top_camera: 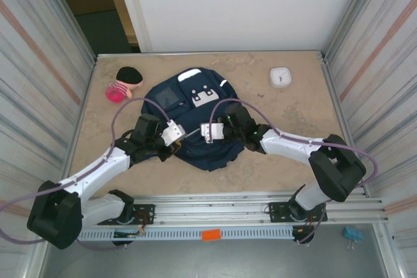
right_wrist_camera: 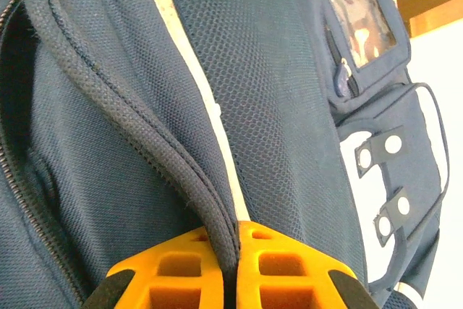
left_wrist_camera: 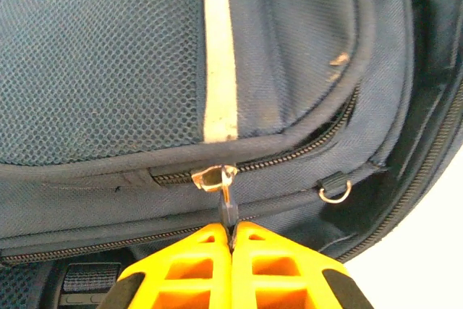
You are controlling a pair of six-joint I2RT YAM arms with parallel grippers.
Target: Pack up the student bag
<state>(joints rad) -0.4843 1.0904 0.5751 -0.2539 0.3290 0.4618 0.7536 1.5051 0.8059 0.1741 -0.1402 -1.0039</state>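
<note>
Left gripper [left_wrist_camera: 231, 231] pinches the zipper pull [left_wrist_camera: 227, 204]; right gripper [right_wrist_camera: 237, 240] pinches the student bag [right_wrist_camera: 275, 92] by its thick edge [right_wrist_camera: 130, 128]; pull slowly, hold tight.

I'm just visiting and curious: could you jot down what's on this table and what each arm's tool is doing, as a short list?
Bag: student bag, navy, lying mid-table
Left tool: shut on zipper pull
Right tool: shut on piped seam of the bag
Elsewhere on table: pink toy with black cap, far left; small white object, far right
</note>
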